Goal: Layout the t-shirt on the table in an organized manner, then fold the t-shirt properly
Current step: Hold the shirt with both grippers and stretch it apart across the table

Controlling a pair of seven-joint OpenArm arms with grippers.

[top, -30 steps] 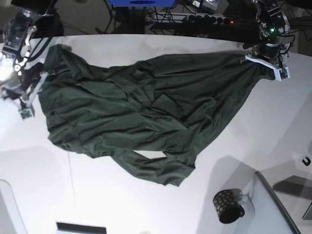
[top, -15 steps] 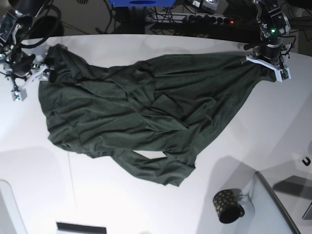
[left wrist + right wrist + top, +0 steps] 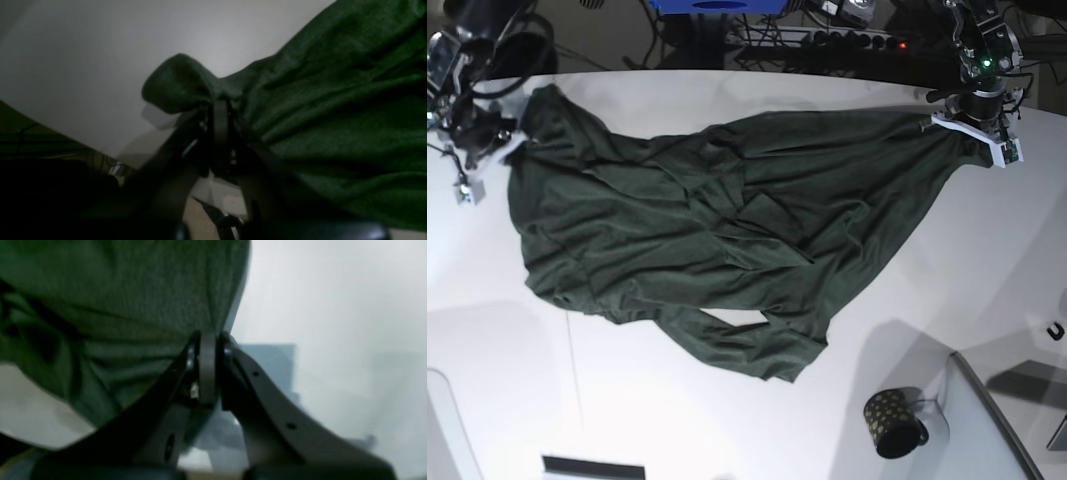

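Observation:
The dark green t-shirt [image 3: 727,220] lies crumpled and slanted across the white table [image 3: 947,300], with folds and a flap near its lower middle. My left gripper [image 3: 972,130] is at the shirt's far right corner. In the left wrist view its jaws [image 3: 220,106] are shut on a bunched edge of the t-shirt [image 3: 333,116]. My right gripper [image 3: 507,140] is at the shirt's far left corner. The right wrist view shows that gripper [image 3: 207,340] shut on the edge of the t-shirt [image 3: 116,290], at the table [image 3: 333,306].
A small dark gold-dotted mug [image 3: 894,422] stands at the front right beside a grey tray-like panel [image 3: 987,430]. A dark flat object [image 3: 592,467] sits at the front edge. Cables and a power strip [image 3: 827,40] run behind the table.
My right gripper came down from beside the shirt's left edge to its far left corner, opened wide, then shut on the fabric. The left gripper has held still.

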